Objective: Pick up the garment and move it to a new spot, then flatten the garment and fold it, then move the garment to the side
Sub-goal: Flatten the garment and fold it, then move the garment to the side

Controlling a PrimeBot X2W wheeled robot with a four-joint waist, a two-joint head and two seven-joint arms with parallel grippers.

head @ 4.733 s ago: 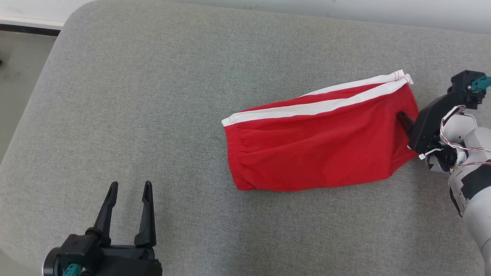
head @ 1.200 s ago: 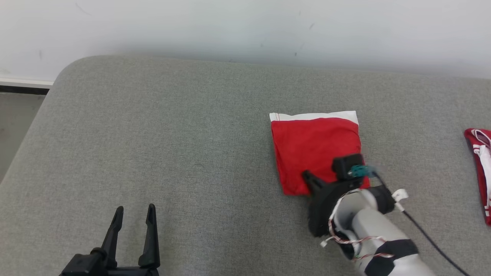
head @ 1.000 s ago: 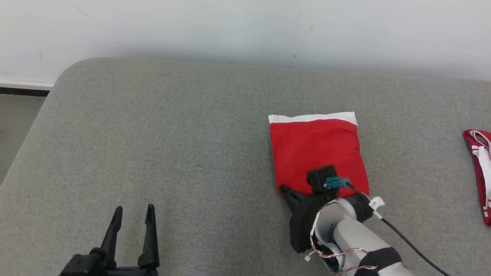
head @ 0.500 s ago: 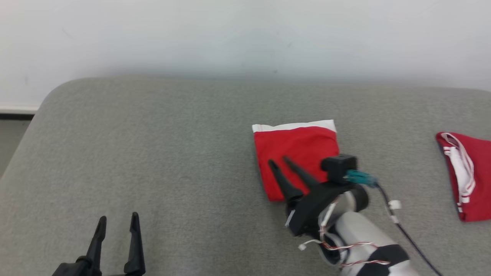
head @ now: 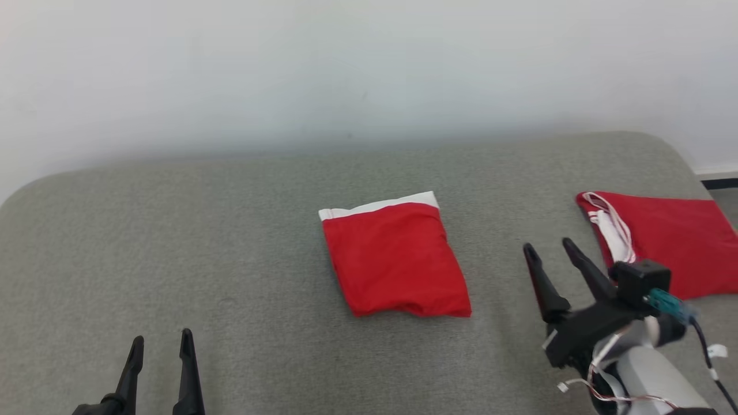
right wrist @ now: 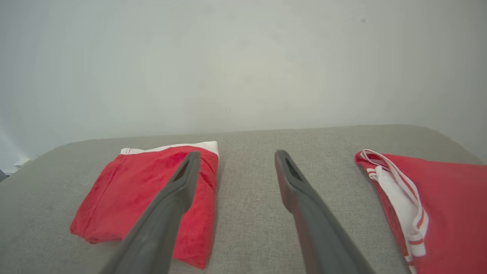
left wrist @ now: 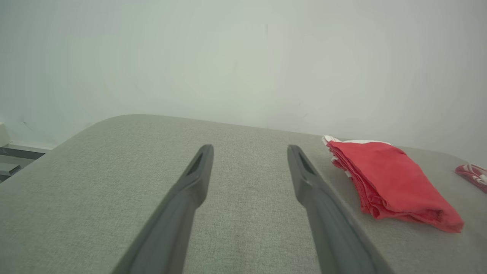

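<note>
The garment [head: 395, 259] – red shorts folded into a compact, roughly square packet – lies flat near the middle of the grey fabric-covered tabletop [head: 230, 242], with nothing touching it. A white band runs along its far edge, and its near edge is a soft, rounded fold. In the left wrist view the garment [left wrist: 392, 182] shows stacked layers along its side; in the right wrist view it [right wrist: 114, 198] sits left of centre, partly behind one dark finger.

The right claw [head: 548, 246] hangs above the tabletop to the right of the garment, apart from it, its two long fingers spread wide and gripping nothing. Seen from its own wrist, the right claw [right wrist: 236, 154] points at the bare strip of tabletop between the folded garment and a second red garment [right wrist: 449, 205].

That second red garment [head: 663, 242] lies near the tabletop's right end, with white, red-striped trim along its left side. A teal connector [head: 663, 300] and thin red-and-white wires sit at the right wrist; a small white tag [head: 715, 350] hangs on the black cable, too small to read.

The left claw [head: 161, 337] is at the lower left, well apart from the garment, its fingers parted and empty – the same in its own view [left wrist: 250, 150]. A pale wall [head: 369, 69] stands behind.
</note>
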